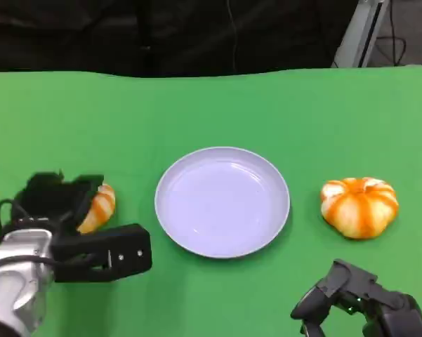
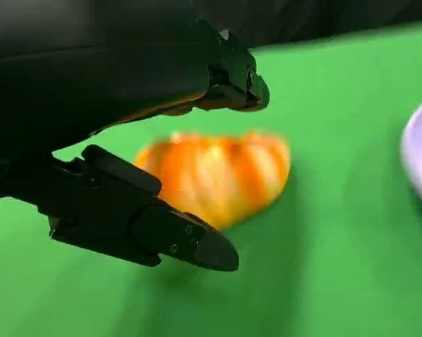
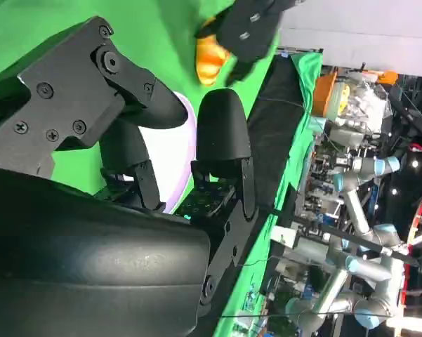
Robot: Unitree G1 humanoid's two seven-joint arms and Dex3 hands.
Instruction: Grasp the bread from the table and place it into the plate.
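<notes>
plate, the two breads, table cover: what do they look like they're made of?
Plate: smooth pale lilac-white, faint sheen, probably plastic or glazed ceramic; can't tell which.
Left bread and right bread: glossy orange with pale stripes, lobed; the even shine suggests moulded plastic or foam replicas, though real glazed buns aren't ruled out.
Table cover: flat matte green, no glare, likely cloth or felt.

Left hand (image 1: 77,225) near the tabletop's left edge, fingers (image 2: 161,232) spread apart and holding nothing, silver forearm (image 1: 17,281) trailing toward the near edge. Right hand (image 1: 361,302) at the near right corner, fingers (image 3: 221,133) loosely apart, holding nothing.
</notes>
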